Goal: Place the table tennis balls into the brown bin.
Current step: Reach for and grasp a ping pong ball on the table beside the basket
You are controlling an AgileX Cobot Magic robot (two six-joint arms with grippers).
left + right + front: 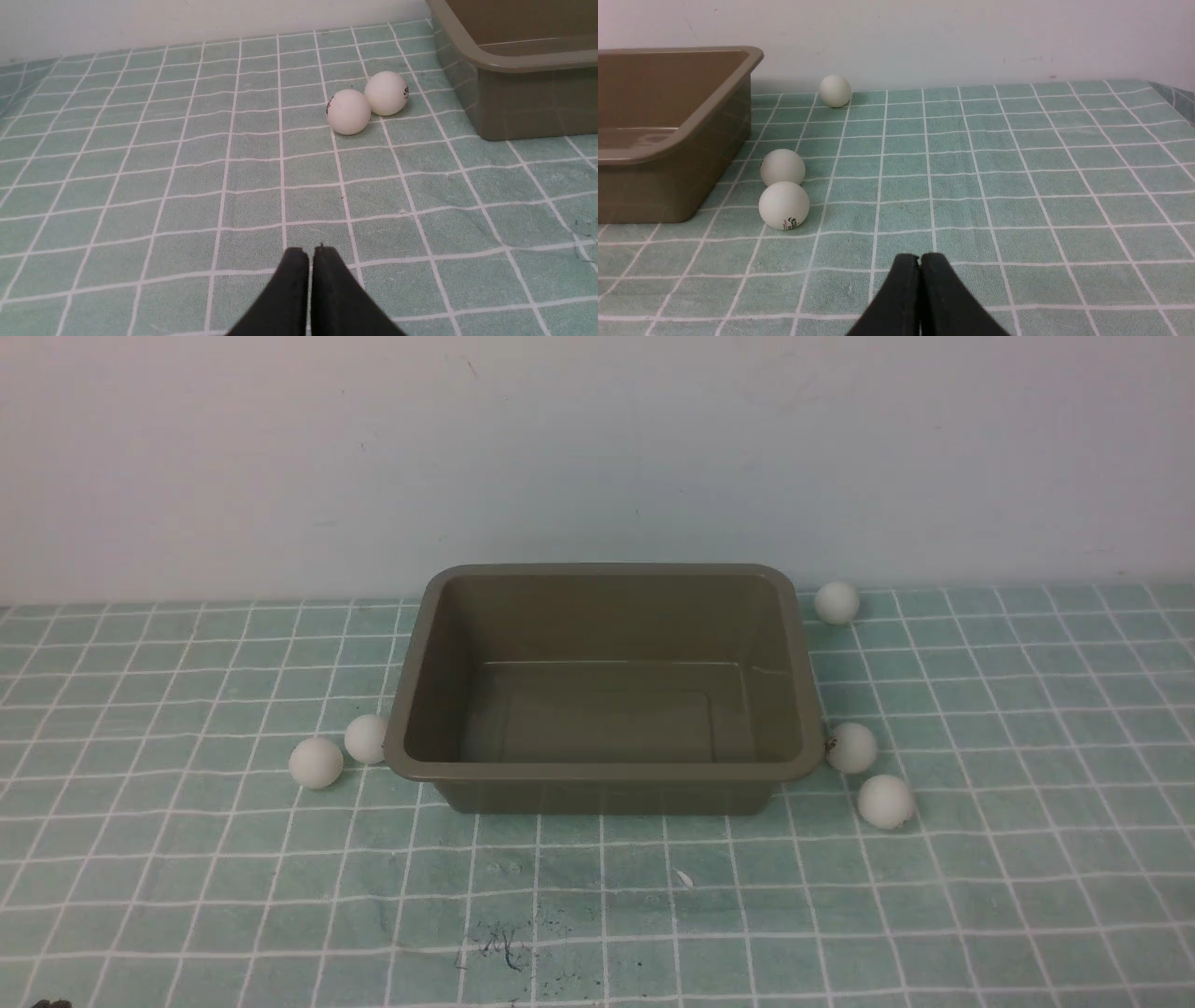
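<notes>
Brown bin; table tennis balls outside it, two left, three right. Left gripper, right gripper: closed, holding nothing.

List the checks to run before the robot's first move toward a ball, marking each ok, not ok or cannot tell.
1. The brown bin stands upright, mouth unobstructed: ok.
2. Nothing lies inside it: ok.
3. Two left balls and three right balls lie on the cloth, outside the bin: ok.
4. The left end effector is open for a grasp: not ok, shut.
5. The right end effector is open for a grasp: not ok, shut.
6. The left balls are far enough apart for a single pick: cannot tell.
</notes>
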